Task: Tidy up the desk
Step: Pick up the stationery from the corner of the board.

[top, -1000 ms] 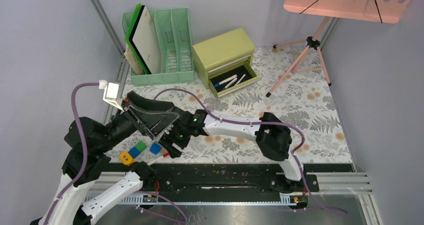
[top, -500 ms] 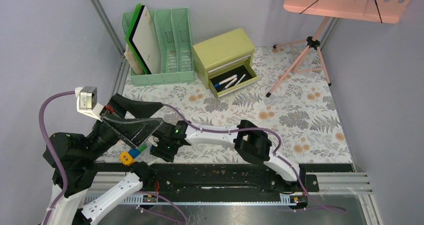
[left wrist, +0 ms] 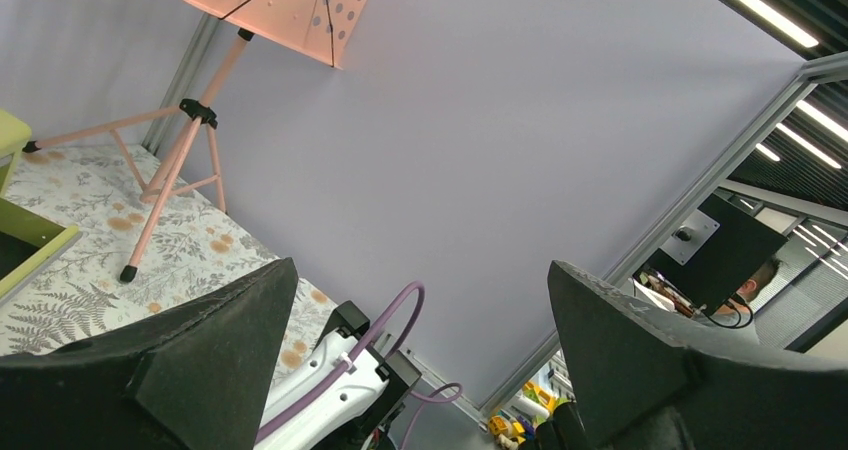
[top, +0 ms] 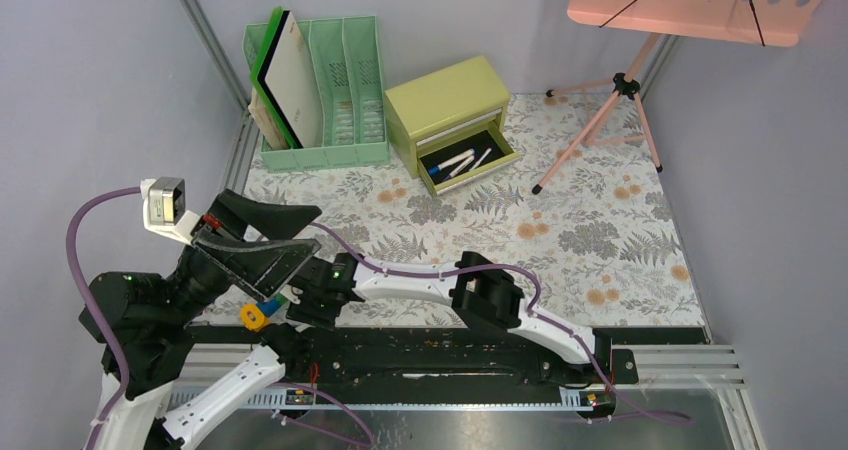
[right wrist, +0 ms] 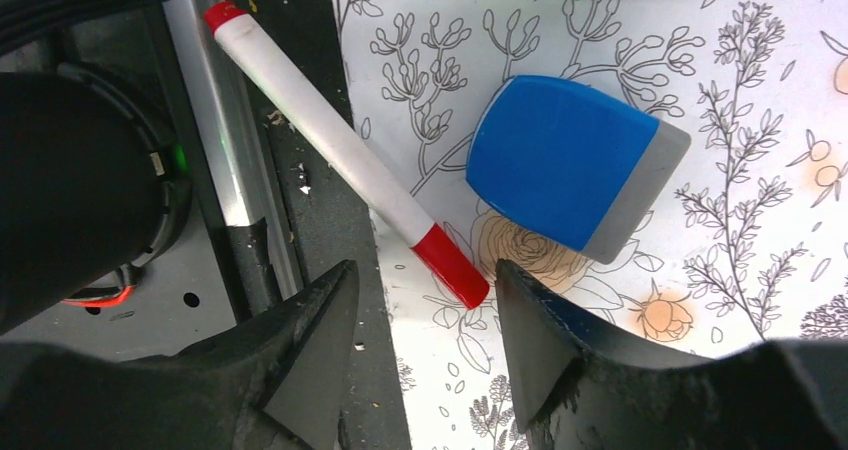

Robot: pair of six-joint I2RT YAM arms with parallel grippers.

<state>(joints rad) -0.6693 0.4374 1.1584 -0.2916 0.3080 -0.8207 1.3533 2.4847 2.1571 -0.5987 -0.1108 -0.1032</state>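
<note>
The right gripper (right wrist: 425, 270) hovers with its fingers apart around the cap end of a red-capped marker (right wrist: 340, 145). The marker lies half off the near edge of the desk (right wrist: 770, 90), beside a blue eraser (right wrist: 575, 160). The fingers are low enough to grip, but the arm should shift to the barrel's middle before closing. The left gripper (left wrist: 420, 270) gapes wide, empty.

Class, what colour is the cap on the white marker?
Red cap, best seen from the right wrist.
</note>
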